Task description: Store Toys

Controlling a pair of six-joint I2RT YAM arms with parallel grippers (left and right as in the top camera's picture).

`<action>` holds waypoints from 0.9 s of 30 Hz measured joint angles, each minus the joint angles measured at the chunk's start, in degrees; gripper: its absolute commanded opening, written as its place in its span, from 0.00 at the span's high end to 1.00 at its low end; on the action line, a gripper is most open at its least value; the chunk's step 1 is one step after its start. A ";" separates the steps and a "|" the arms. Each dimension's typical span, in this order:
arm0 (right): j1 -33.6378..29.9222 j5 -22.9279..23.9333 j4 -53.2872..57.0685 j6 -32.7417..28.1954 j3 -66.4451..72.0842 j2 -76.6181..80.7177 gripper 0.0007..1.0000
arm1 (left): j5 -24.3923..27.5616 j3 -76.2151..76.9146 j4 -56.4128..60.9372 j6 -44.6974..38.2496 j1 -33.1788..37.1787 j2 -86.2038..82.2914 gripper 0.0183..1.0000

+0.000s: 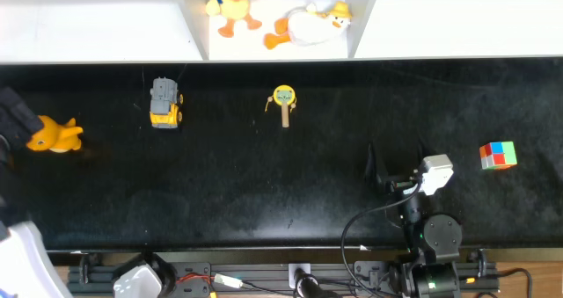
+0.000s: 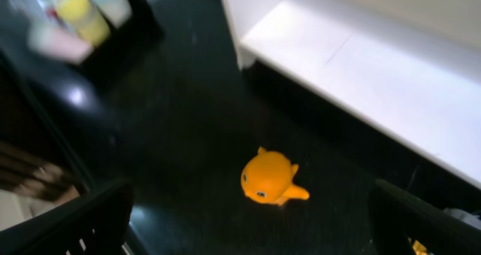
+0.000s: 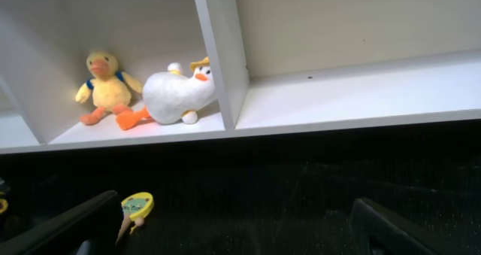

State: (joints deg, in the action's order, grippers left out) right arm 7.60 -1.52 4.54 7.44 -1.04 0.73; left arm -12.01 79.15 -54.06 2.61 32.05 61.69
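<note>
While the left gripper (image 2: 248, 214) is held over the left end of the black table (image 1: 264, 192) with its fingers spread wide, an orange toy (image 2: 270, 178) is seen lying on the table just ahead of the gap between them, touched by neither finger. The right gripper (image 3: 240, 229) is held at the near right with its fingers likewise apart and nothing between them. A yellow duck (image 3: 105, 86) and a white goose (image 3: 176, 95) are lodged side by side in the middle compartment of the white shelf (image 1: 97, 25) along the far edge. A toy truck (image 1: 164, 102) and a yellow rattle (image 1: 283, 100) are placed on the table in front of the shelf, and a coloured cube (image 1: 497, 155) is set at the right.
</note>
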 measured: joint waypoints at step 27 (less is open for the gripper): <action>0.00 -0.02 0.04 0.00 0.00 0.00 0.00 | 22.58 -10.27 10.45 -23.39 14.45 18.05 0.00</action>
State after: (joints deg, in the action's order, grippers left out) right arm 7.60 -1.54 4.58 7.44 -1.04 0.73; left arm 10.57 68.88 -43.62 -20.78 46.50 79.75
